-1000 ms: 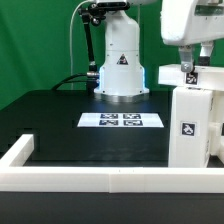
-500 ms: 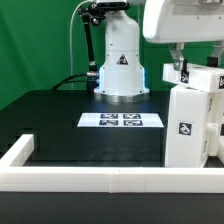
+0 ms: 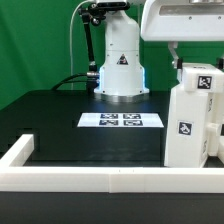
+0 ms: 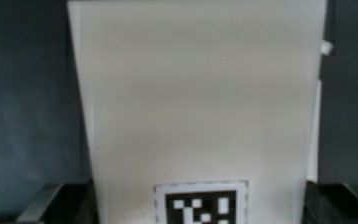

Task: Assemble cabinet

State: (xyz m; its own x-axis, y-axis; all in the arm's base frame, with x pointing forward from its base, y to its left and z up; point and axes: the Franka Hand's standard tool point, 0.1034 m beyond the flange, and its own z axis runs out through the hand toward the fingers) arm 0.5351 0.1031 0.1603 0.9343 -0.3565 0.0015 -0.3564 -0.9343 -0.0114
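Below the wrist camera, the dark tips of the jaws [image 4: 188, 203] are seen at either side of a tall white panel [image 4: 197, 95], which fills the gap between them; whether the panel is actually clamped or only straddled cannot be told. A black-and-white tag is seen on the panel's near end in the wrist view. In the exterior view the jaws themselves are seen below the arm's white housing, which is seen over the cabinet [image 3: 192, 120] at the exterior view's right. A small white block [image 3: 198, 79] with a tag is seen on top of the cabinet's body, directly under the housing. The cabinet is stood on the black surface [image 3: 70, 135], near the low white wall [image 3: 100, 178] at the front. The marker board [image 3: 121, 121] is laid flat on the surface toward the exterior view's left of the cabinet, apart from it, in front of the arm's white base [image 3: 121, 60].
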